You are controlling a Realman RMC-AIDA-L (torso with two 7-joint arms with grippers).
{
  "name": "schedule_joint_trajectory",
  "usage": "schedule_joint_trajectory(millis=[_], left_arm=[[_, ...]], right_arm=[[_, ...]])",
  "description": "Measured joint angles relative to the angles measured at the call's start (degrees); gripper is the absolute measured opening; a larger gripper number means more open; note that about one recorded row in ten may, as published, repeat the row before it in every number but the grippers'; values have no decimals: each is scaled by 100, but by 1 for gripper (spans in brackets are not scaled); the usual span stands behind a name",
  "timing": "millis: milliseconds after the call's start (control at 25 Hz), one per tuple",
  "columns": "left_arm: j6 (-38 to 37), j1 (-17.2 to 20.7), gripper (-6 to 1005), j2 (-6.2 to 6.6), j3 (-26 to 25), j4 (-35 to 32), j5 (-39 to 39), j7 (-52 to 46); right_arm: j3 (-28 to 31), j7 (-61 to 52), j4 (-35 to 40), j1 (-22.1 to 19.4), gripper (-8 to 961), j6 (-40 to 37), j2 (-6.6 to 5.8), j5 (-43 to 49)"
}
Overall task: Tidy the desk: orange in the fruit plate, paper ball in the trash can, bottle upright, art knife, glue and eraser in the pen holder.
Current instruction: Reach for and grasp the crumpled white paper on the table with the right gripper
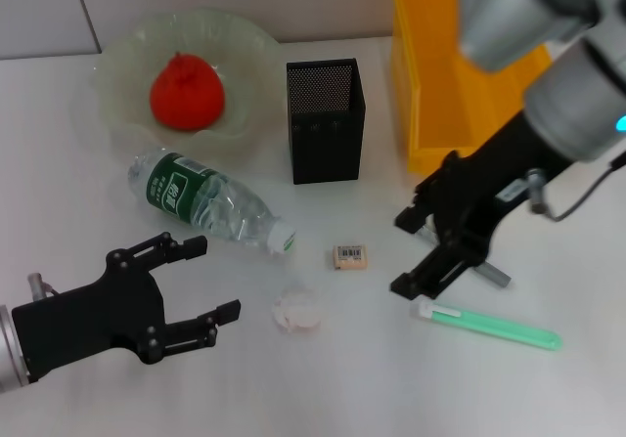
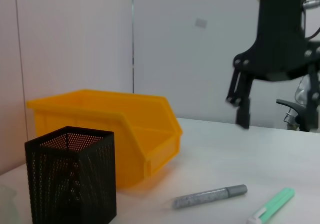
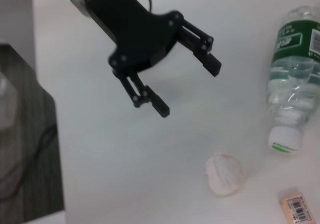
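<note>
Both grippers hang open: left gripper [image 1: 201, 283] beside the fallen bottle [image 1: 207, 201], right gripper [image 1: 403, 252] above the green art knife [image 1: 489, 325].

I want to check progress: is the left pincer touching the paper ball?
Apart. In the head view, bare table shows between the left pincer and the paper ball; the right wrist view shows the same gap.

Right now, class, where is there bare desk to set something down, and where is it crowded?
Bare patches: the near edge between the left gripper and the green art knife, and the far-left corner beside the fruit plate. Crowded: the middle, where bottle, eraser, paper ball and pen holder cluster, and around the right gripper.
</note>
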State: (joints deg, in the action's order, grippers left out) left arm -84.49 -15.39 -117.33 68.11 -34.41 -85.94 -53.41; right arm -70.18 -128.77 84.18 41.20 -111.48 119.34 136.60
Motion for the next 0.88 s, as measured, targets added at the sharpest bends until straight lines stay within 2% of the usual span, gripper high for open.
schedule_joint_trajectory(millis=[40, 80, 320, 640, 880], left_arm=[[0, 5, 824, 0, -18, -76, -6, -75], [0, 5, 823, 0, -18, -76, -6, -75], [112, -49, 820, 69, -26, -118, -129, -321], [417, -56, 816, 33, -52, -168, -532, -456], [448, -20, 814, 31, -53, -163, -550, -407]], right_arm=[[-360, -183, -68, 7, 789, 246, 9, 19], [-360, -183, -68, 7, 789, 246, 9, 19], [-1371, -858, -534, -46, 787, 1217, 28, 39], [-1943, -1438, -915, 79, 782, 1931, 32, 19], [-2404, -1699, -979, 39, 779, 2425, 45, -15]])
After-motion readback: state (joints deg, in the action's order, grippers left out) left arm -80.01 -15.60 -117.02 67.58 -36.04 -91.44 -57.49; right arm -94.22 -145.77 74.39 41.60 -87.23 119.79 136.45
